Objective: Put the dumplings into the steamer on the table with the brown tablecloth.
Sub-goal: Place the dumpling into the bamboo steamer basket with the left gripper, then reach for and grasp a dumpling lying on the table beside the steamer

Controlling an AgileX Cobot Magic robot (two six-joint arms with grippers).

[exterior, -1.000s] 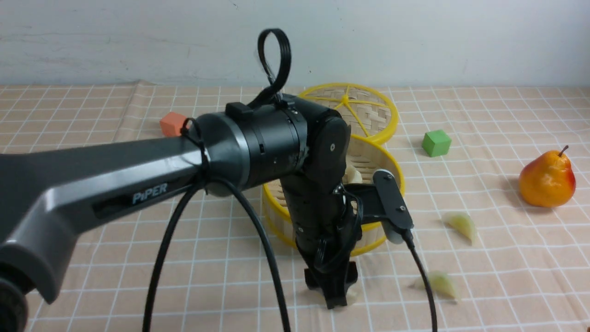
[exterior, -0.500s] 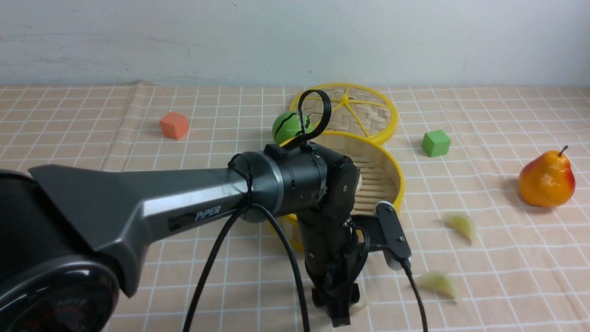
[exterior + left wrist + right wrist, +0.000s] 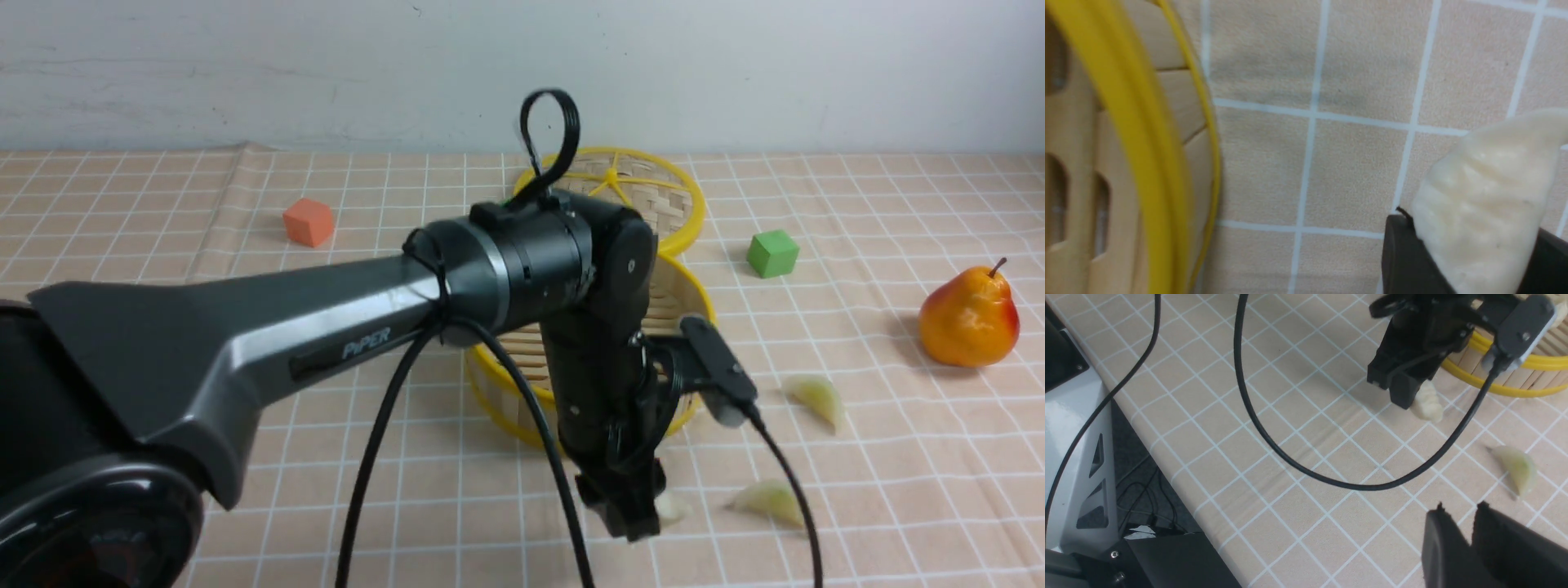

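My left gripper (image 3: pixel 645 514) is shut on a cream-white dumpling (image 3: pixel 671 506), held just above the brown tablecloth (image 3: pixel 163 212) in front of the steamer (image 3: pixel 694 294). In the left wrist view the dumpling (image 3: pixel 1486 204) sits between the two black fingers, with the steamer's yellow rim (image 3: pixel 1147 143) beside it. Two pale green dumplings (image 3: pixel 816 398) (image 3: pixel 771 500) lie on the cloth to the right. My right gripper (image 3: pixel 1459 508) hovers over the cloth near one green dumpling (image 3: pixel 1517 467), its fingers close together with nothing between them. The left arm hides most of the steamer's inside.
The woven lid (image 3: pixel 645 196) leans behind the steamer. A green cube (image 3: pixel 772 253) and an orange-yellow pear (image 3: pixel 969 318) stand at the right, an orange cube (image 3: pixel 309 221) at the back left. The left arm's cable (image 3: pixel 1331 479) loops over the cloth near the table's front edge.
The left gripper closed on the cream-white dumpling and lifted it off the cloth, shifting a little right. The wrist rose and now hides the green ball behind the steamer.
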